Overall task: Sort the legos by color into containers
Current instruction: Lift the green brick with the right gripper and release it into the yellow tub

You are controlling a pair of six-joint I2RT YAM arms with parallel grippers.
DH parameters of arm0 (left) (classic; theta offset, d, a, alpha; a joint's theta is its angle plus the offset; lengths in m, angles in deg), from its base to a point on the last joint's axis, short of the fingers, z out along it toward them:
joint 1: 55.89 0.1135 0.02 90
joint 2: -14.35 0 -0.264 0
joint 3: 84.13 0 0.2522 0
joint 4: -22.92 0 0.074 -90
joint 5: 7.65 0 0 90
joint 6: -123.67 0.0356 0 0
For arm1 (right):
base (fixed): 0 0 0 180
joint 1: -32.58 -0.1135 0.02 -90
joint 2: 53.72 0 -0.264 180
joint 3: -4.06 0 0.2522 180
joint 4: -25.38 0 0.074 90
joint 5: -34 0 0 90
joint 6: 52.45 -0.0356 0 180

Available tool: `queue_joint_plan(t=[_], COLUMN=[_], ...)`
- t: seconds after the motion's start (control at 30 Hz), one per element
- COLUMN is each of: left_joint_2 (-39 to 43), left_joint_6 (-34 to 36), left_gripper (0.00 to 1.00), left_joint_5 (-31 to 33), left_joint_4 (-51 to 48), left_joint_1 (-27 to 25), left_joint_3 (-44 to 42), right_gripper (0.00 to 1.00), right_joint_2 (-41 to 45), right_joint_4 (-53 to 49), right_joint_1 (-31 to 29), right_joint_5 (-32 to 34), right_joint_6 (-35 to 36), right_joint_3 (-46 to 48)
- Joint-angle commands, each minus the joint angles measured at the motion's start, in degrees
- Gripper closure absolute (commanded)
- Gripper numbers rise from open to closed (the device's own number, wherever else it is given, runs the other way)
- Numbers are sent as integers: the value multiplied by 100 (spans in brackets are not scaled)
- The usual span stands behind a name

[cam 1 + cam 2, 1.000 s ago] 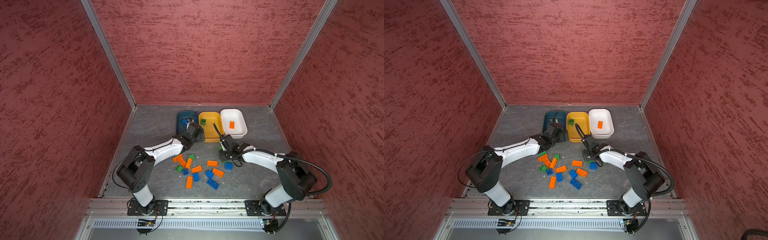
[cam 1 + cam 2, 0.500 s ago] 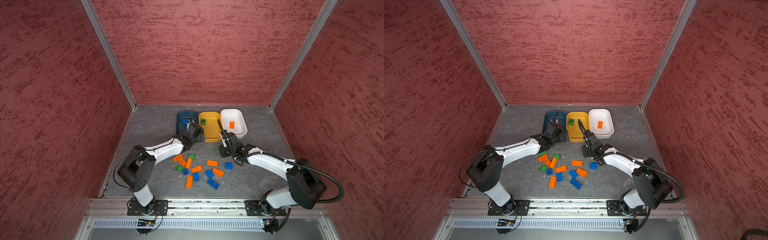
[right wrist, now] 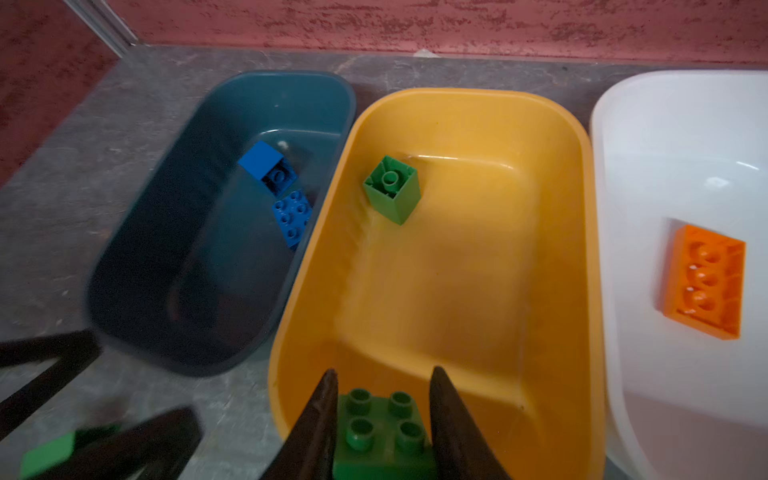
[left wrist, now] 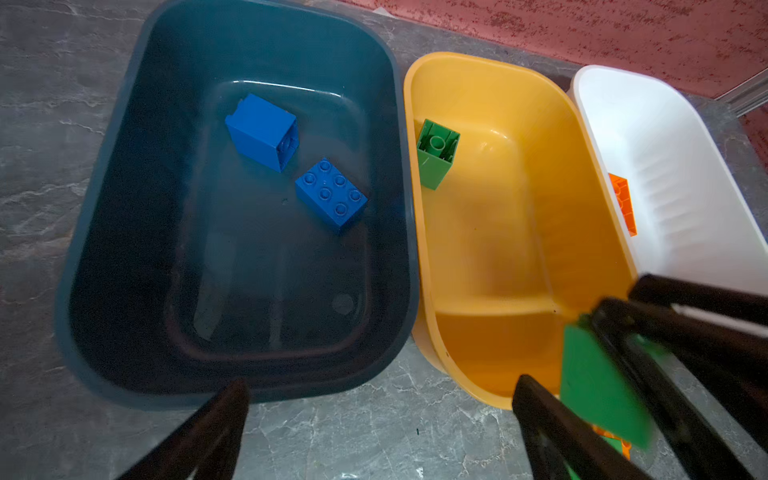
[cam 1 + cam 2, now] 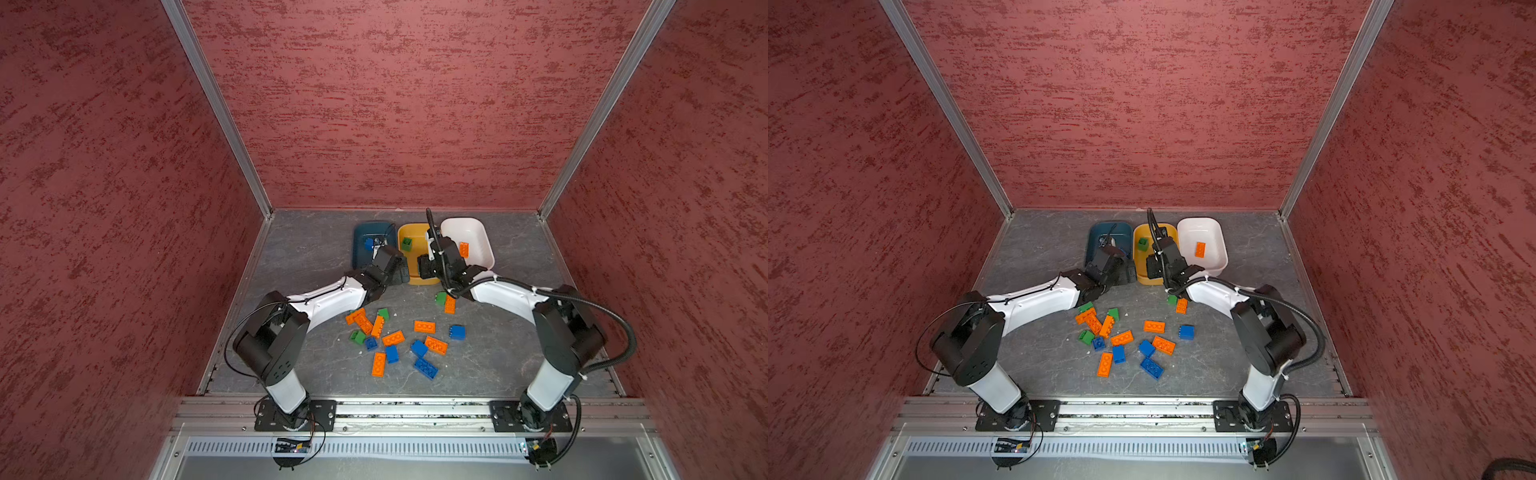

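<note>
Holding a green brick (image 3: 382,428) tight, my right gripper (image 3: 382,370) is over the yellow tub (image 3: 478,99), bottom middle. I should drop it next. My left gripper (image 4: 381,381) is apart, empty.

We're seeing the yellow tub (image 3: 561,208) lying open ahead of the right gripper (image 3: 383,374) and its held green lego (image 3: 382,436), only one loose green lego (image 3: 392,189) sitting at the far end, while the left gripper (image 4: 380,384) is hanging just beside, narrowing the room there.
</note>
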Motion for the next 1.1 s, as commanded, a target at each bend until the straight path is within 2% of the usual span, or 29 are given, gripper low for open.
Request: queue_joint_plan(t=[0.0, 0.1, 0.2, 0.37, 0.53, 0.67, 0.9, 1.07], left_joint_2=[299, 399, 429, 421, 383, 362, 312, 230], left_joint_6=[-69, -122, -166, -167, -214, -258, -180, -202], left_gripper=[1, 1, 0, 0, 1, 1, 0, 0], left_joint_5=[189, 211, 202, 142, 132, 93, -55, -118], left_joint_4=[-112, -148, -211, -226, -254, -205, -124, -76], left_joint_1=[41, 75, 110, 106, 108, 107, 84, 101], left_joint_3=[-187, -295, -319, -325, -322, -335, -381, -328], right_gripper=[77, 75, 69, 45, 32, 28, 27, 28], right_joint_2=[-425, -757, -918, -652, -200, 322, 1336, 1305], right_joint_4=[-378, -683, -964, -739, -854, -1006, -1318, -1836], right_joint_1=[74, 74, 74, 74, 61, 56, 56, 56], right_joint_5=[549, 906, 1047, 533, -29, -231, -458, -537], right_joint_6=[238, 275, 219, 166, 187, 65, -375, -644], right_joint_3=[-572, -888, -1137, -977, -752, -316, 963, 1201])
